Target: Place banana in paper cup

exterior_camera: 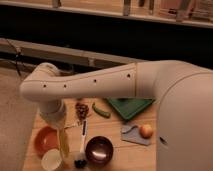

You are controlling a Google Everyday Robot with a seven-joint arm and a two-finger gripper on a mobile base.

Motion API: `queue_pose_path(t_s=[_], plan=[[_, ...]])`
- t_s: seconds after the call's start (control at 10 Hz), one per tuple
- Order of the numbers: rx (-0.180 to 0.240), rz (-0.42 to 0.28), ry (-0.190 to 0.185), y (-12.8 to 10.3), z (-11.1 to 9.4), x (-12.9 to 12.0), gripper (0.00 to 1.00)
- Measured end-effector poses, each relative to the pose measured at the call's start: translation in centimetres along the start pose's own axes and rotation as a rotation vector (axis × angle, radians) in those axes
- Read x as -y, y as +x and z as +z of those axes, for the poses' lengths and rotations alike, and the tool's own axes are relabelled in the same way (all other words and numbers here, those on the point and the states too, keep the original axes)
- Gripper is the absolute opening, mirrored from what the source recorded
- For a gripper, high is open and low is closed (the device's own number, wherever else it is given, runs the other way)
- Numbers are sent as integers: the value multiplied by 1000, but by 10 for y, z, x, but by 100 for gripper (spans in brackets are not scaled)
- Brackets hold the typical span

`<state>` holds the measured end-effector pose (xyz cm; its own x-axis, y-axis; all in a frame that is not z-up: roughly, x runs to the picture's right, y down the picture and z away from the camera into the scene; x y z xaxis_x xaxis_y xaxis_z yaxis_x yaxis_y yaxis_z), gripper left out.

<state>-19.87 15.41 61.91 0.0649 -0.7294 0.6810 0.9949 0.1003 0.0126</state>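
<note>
The pale-yellow banana (64, 143) hangs upright under my wrist, its lower end just right of the white paper cup (51, 160) at the table's front left. My gripper (60, 125) is below the big white arm, shut on the banana's top end; the fingers are mostly hidden by the wrist. The cup stands upright, with its rim partly showing at the bottom edge of the view.
An orange bowl (44, 140) is behind the cup. A dark bowl (98, 150) and a white-handled tool (83, 134) with a black head are to the right. A green vegetable (101, 111), a green tray (131, 106) and an apple (146, 131) lie farther right.
</note>
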Motion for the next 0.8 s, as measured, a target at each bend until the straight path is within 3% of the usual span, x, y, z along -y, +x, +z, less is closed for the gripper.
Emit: queue_pose_path(t_s=[0.8], plan=[[15, 11, 67, -22, 16, 9, 0]])
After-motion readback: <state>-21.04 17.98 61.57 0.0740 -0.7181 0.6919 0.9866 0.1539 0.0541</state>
